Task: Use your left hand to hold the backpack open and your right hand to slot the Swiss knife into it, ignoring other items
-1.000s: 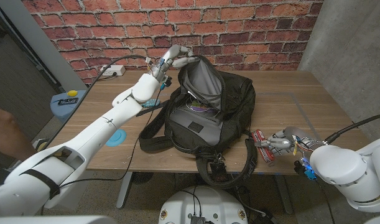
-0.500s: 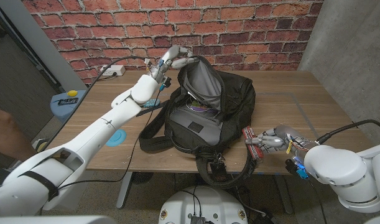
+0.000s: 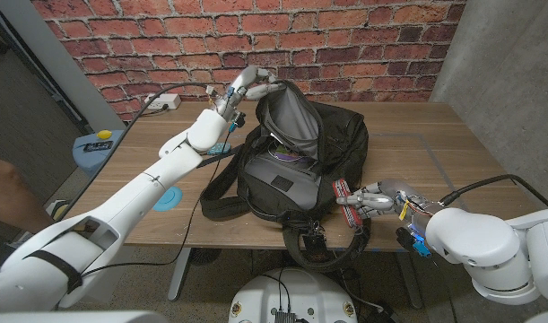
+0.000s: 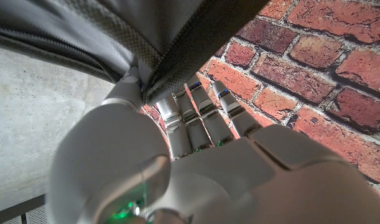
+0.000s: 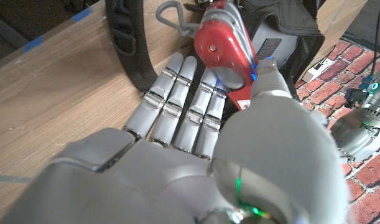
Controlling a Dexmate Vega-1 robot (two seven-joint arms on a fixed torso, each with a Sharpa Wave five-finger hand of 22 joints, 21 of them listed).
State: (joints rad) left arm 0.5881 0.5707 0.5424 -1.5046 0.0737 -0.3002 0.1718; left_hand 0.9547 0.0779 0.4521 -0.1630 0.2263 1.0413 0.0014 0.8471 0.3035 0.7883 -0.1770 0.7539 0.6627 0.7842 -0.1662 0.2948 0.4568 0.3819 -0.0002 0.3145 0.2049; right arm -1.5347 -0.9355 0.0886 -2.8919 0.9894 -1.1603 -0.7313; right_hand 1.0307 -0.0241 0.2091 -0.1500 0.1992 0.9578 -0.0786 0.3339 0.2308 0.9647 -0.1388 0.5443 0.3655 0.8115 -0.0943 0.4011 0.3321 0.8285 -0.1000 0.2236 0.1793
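Observation:
A black backpack (image 3: 302,157) lies on the wooden table (image 3: 453,152), its mouth held up and open toward me. My left hand (image 3: 244,88) grips the raised rim of the opening at the back left; in the left wrist view the fingers (image 4: 196,118) pinch the zipper edge (image 4: 196,46). My right hand (image 3: 378,200) holds a red Swiss knife (image 3: 343,195) just off the bag's front right corner, above its strap. In the right wrist view the Swiss knife (image 5: 224,46) lies between thumb and fingers, with the backpack (image 5: 283,28) beyond it.
A black strap (image 3: 221,193) trails off the bag's left side. A blue disc (image 3: 167,196) lies on the table's left part, a white power strip (image 3: 162,102) at the back left. A brick wall (image 3: 345,40) stands behind. A person's arm (image 3: 6,193) shows at far left.
My right hand has carried the Swiss knife leftward along the table's front, from the right of the bag to its front right corner. The left hand has kept its hold.

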